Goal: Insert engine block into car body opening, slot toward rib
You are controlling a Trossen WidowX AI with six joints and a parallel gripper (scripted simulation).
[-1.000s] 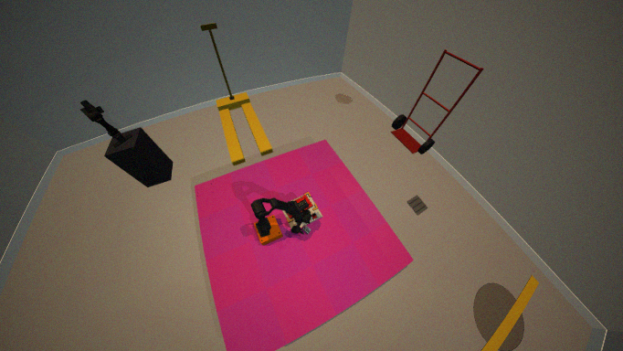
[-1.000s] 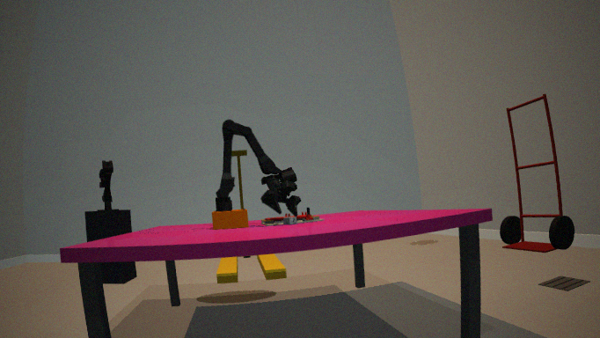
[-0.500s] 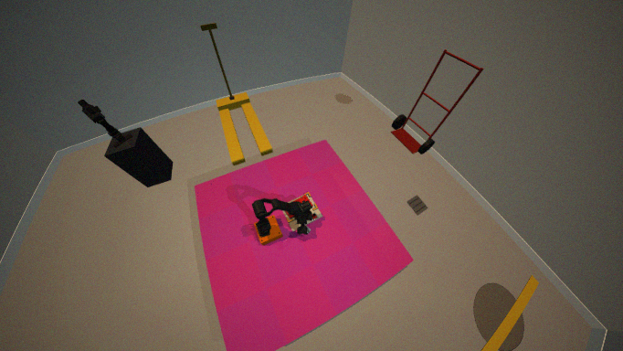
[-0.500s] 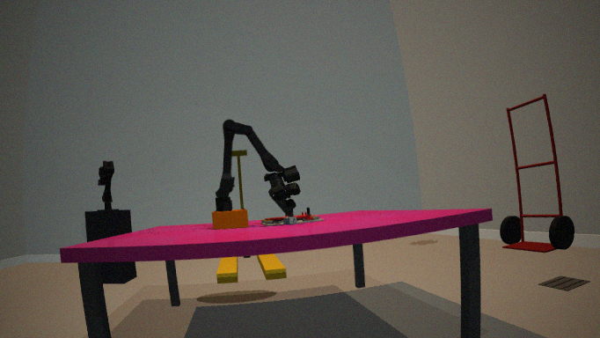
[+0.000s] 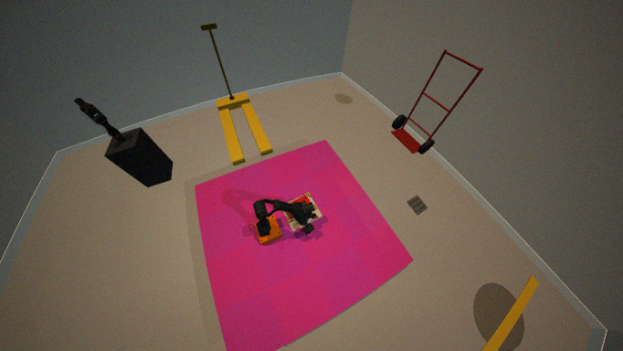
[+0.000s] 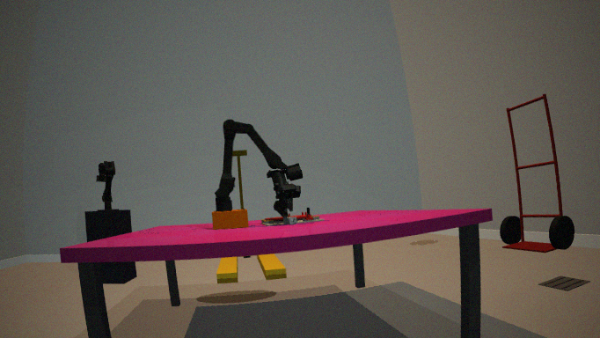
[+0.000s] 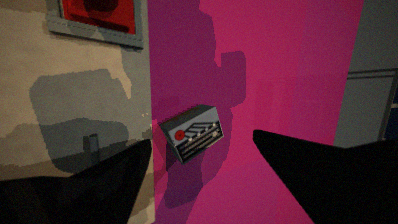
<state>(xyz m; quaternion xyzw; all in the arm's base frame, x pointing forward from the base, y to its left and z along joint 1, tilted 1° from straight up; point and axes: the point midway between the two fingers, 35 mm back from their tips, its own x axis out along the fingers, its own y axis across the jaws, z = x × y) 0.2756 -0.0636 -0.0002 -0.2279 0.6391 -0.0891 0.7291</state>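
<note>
The engine block point(image 7: 193, 135) is a small grey block with a striped, red-dotted printed face. It lies on the pink table just beside the cream board's edge and looks turned at an angle in the wrist view. My gripper point(image 7: 203, 139) point(image 6: 287, 219) is open and empty, low over the table, with its fingers on either side of the block in the wrist view. The left finger overlaps the board's edge there. A red, grey-rimmed part point(image 7: 126, 21) point(image 5: 305, 198), apparently the car body, is on the board. Its opening and rib cannot be made out.
The cream board point(image 7: 75, 57) point(image 5: 294, 227) lies under the forearm, with a small grey upright piece point(image 7: 92, 149) near the left finger. The arm stands on an orange base point(image 5: 273, 237) point(image 6: 230, 219) beside it. Dark shadows cross the board and the pink table point(image 5: 292, 292) point(image 6: 396, 220).
</note>
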